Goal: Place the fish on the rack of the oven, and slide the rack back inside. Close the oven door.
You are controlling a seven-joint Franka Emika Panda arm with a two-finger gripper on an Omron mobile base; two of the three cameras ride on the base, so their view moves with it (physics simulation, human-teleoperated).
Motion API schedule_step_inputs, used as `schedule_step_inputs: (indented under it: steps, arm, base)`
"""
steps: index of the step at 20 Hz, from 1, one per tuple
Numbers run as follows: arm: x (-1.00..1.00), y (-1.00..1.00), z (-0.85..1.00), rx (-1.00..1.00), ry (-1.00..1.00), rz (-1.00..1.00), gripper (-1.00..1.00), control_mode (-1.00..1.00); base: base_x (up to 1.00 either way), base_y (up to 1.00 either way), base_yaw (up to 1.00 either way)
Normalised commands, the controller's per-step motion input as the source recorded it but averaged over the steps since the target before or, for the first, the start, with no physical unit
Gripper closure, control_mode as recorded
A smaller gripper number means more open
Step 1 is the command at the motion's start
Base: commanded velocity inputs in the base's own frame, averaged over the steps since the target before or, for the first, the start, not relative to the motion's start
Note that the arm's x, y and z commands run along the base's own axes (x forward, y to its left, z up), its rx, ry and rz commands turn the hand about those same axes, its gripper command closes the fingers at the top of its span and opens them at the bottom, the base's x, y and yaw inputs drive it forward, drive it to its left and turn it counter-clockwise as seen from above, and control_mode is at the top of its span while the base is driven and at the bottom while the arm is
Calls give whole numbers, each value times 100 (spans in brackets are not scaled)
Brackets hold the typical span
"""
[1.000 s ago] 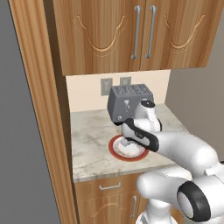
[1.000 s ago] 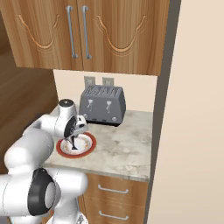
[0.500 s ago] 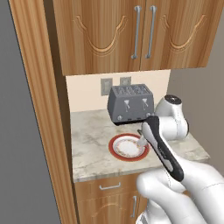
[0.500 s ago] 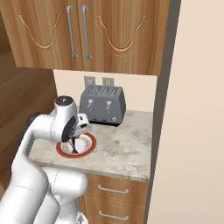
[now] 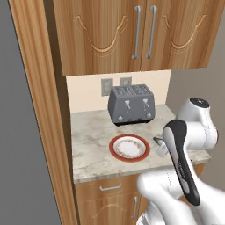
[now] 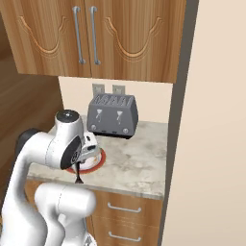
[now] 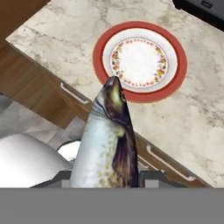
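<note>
Above the near edge of the red-rimmed white plate [image 7: 140,61] on the marble counter [image 7: 205,113], we see our two-finger gripper [image 7: 105,177] clamped around the slender silver-grey fish [image 7: 107,144].

We see the fish's [image 7: 109,144] tail end cut off at the hand view's bottom, and the toaster [image 7: 201,8] clipped by its top edge.

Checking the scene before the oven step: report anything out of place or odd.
Nothing is spilled or damaged. The fish is off its plate, clamped in the gripper and lifted above the counter's front edge; the toaster stands upright.
</note>
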Motion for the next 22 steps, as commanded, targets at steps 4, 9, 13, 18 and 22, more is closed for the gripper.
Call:
schedule_step_inputs:
  steps: [4,9,13,18,22]
  arm:
    - [-80,0,6,-3,-1,0,100,-100]
    - [-100,0,-1,-7,-1,5,100,-100]
    - [-40,1,-1,-5,0,6,100,-100]
    - [60,12,0,-1,0,0,100,-100]
    - [34,0,0,0,0,1,100,-100]
  base:
    - [0,0,0]
    - [0,0,0]
    - [0,0,0]
    - [0,0,0]
    - [0,0,0]
